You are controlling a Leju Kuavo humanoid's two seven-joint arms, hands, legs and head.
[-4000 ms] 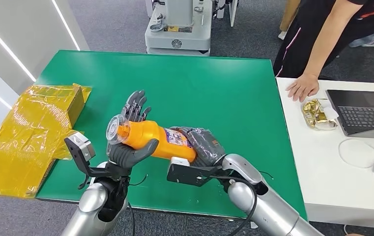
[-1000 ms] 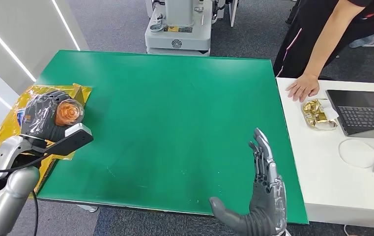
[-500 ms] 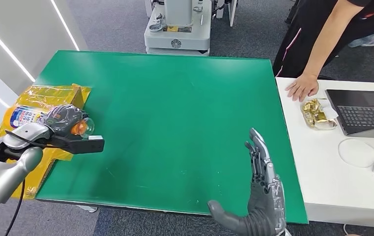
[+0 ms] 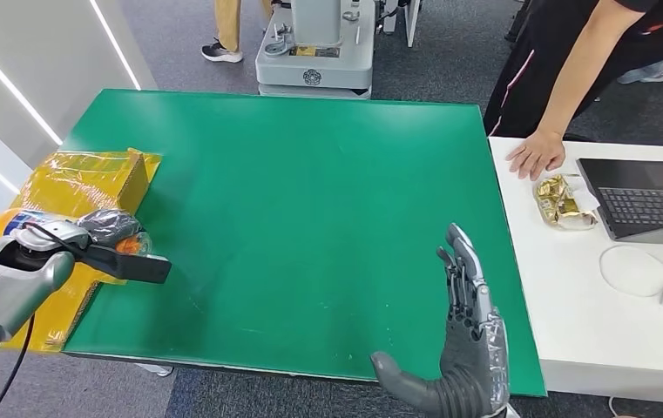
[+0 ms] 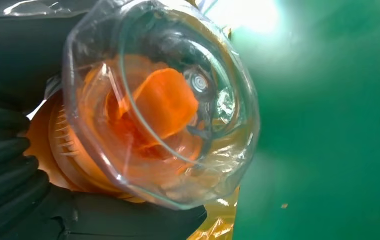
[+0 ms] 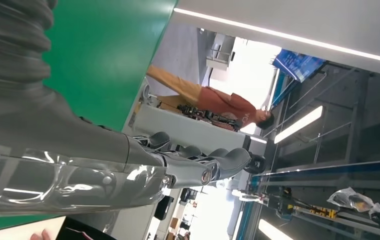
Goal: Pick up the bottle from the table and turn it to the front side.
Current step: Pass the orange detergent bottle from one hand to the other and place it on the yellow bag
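The head view is evenly and brightly lit from overhead, with sharp focus throughout, soft sheen on the green table (image 4: 328, 174), glints on the yellow wrapped box (image 4: 75, 187), and faint shadows cast beside the box and under the left hand (image 4: 105, 228). In the left wrist view, a blown-out white glare is seen on the table surface, the table is rendered soft and out of focus, and reflections are scattered across the bottle's clear cap (image 5: 178, 100). In the right wrist view, strong backlight from ceiling strips and bright openings washes out the background, while specular highlights are seen on the glossy right hand (image 6: 188, 162).
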